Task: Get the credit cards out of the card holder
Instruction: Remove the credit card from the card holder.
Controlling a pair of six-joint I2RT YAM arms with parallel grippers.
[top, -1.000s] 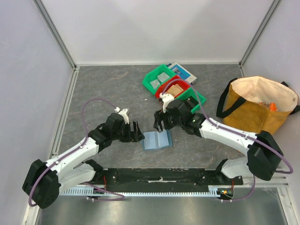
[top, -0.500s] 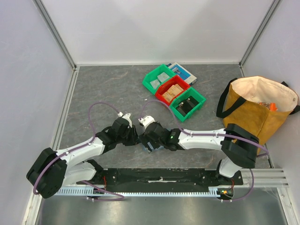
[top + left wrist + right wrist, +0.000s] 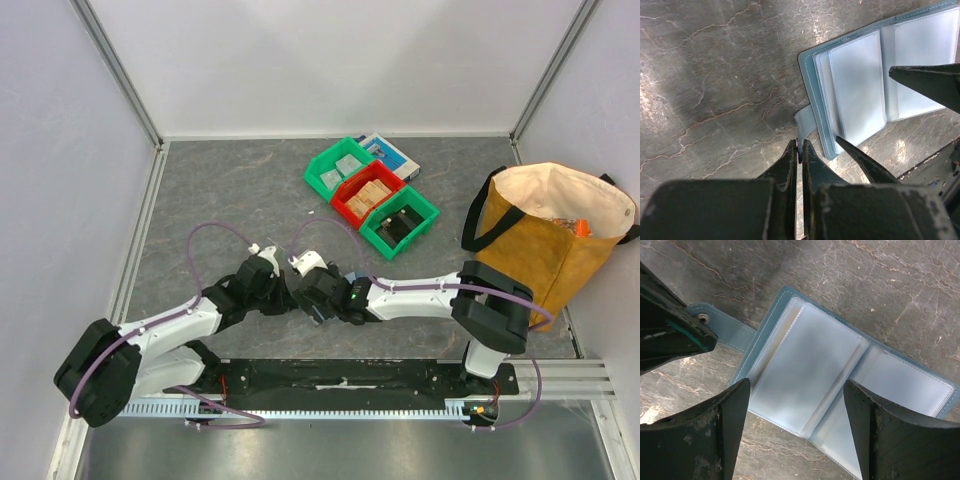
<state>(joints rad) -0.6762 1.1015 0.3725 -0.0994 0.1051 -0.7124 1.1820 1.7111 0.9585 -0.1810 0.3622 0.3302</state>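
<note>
Surface: dark grey marbled table point(image 3: 230, 200), walled in by pale panels. All places are given from the card holder point(image 3: 810, 365).

Item 1. Card holder: laid open and flat, pockets upward, just beyond the arms' bases. The credit cards cannot be told apart from the clear pockets, and none is seen outside it.

Item 2. Left gripper point(image 3: 800, 145): at its left edge. The jaws, apart a second ago, are now brought together on the snap strap point(image 3: 725, 330).

Item 3. Right gripper point(image 3: 797, 385): moved from the far edge to directly above it, jaws wide apart, nothing held.

Reading: the holder is judged anchored for extraction, with no card drawn yet.

Item 4. Bins point(image 3: 347, 208) and flat box point(image 3: 392, 152): well beyond it. Tote bag point(image 3: 540, 250): far to its right.
</note>
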